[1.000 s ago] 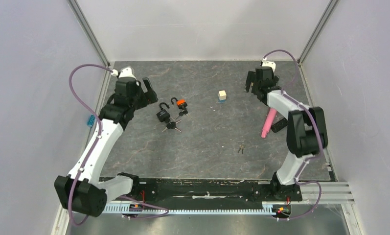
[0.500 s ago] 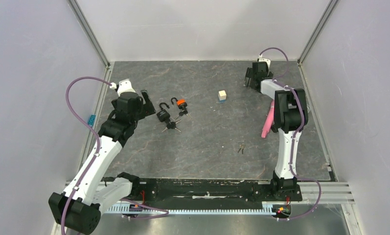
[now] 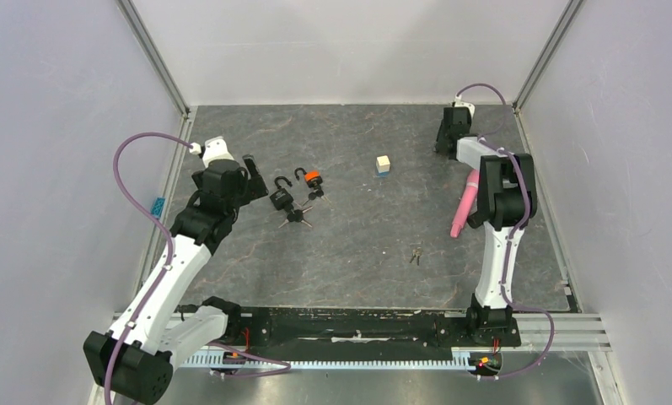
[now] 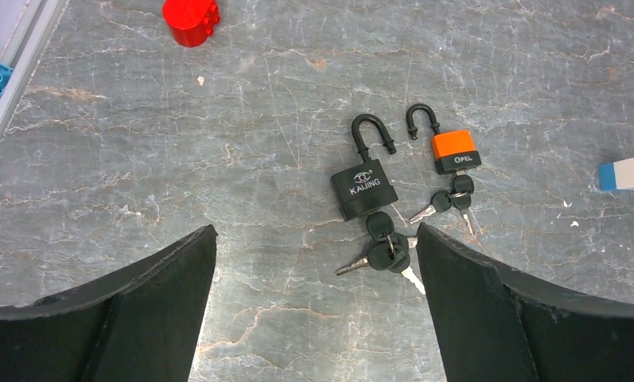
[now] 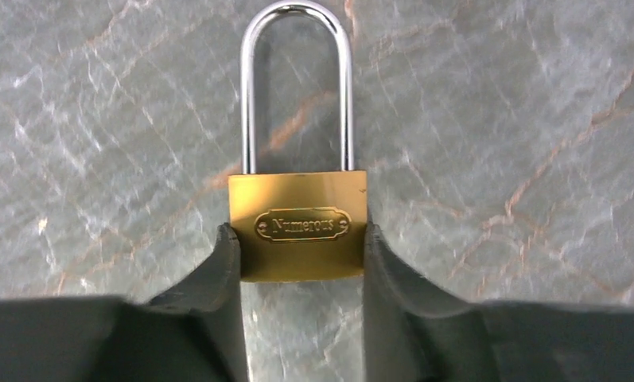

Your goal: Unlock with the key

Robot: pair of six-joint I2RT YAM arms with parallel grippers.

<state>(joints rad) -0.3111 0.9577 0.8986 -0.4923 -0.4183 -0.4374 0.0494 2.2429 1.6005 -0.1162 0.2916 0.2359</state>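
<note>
A brass padlock with its silver shackle down lies flat on the table in the right wrist view. My right gripper is shut on its body, a fingertip pressed to each side. From above, that gripper sits at the far right corner and hides the lock. Two small loose keys lie near the front, right of the middle. My left gripper stands open over bare table, just short of a black padlock and an orange-topped padlock. Both of those have raised shackles and keys in them.
A pink stick lies beside the right arm. A white and blue block sits at mid-back, a red brick beyond the left gripper, and a blue brick by the left rail. Walls close in on three sides.
The right arm went down at the far right corner and its jaws closed onto the brass padlock. The left arm drew back slightly, then stayed still and open.
</note>
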